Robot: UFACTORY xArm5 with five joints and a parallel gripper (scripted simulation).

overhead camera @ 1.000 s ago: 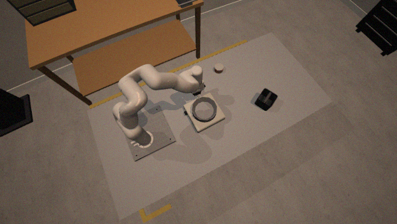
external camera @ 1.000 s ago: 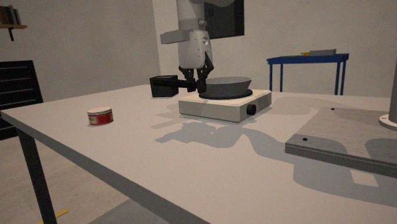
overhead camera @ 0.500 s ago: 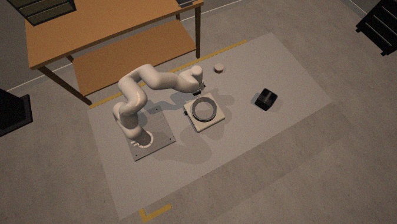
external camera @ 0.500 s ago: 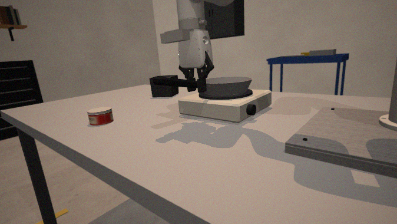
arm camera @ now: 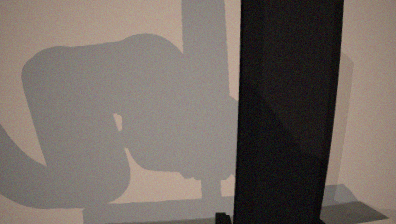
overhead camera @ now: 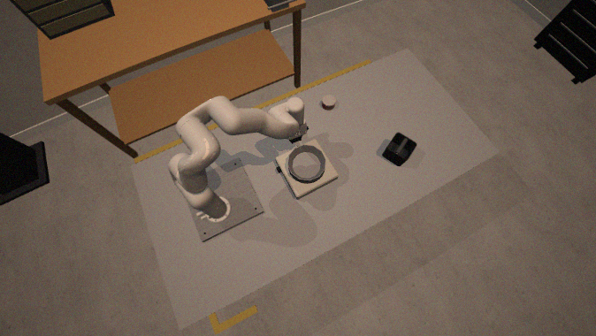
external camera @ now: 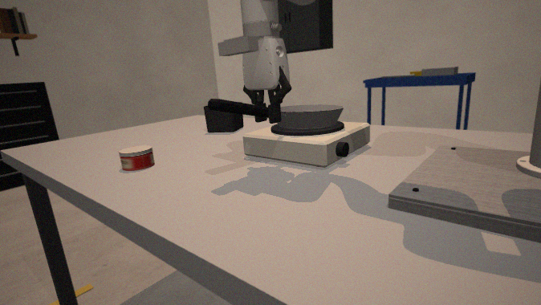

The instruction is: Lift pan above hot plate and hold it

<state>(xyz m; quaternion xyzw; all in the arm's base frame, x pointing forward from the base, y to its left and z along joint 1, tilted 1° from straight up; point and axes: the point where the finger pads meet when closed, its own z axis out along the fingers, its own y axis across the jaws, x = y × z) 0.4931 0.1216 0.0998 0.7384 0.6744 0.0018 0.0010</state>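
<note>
A dark grey pan [overhead camera: 307, 164] sits on the round burner of a cream hot plate [overhead camera: 307, 181]; in the exterior view the pan [external camera: 310, 115] rests on the hot plate [external camera: 307, 144]. Its black handle [external camera: 234, 107] sticks out level to the left. My gripper [external camera: 268, 116] comes straight down and is shut on the handle close to the pan's bowl; in the top view the gripper [overhead camera: 297, 137] is at the pan's far edge. In the wrist view the handle [arm camera: 287, 115] fills the right half as a dark bar.
A red can [external camera: 136, 157] stands on the table to the left. A black box [external camera: 222, 117] sits behind the handle; it also shows in the top view [overhead camera: 399, 148]. The arm's grey base plate [external camera: 469, 193] lies at the right.
</note>
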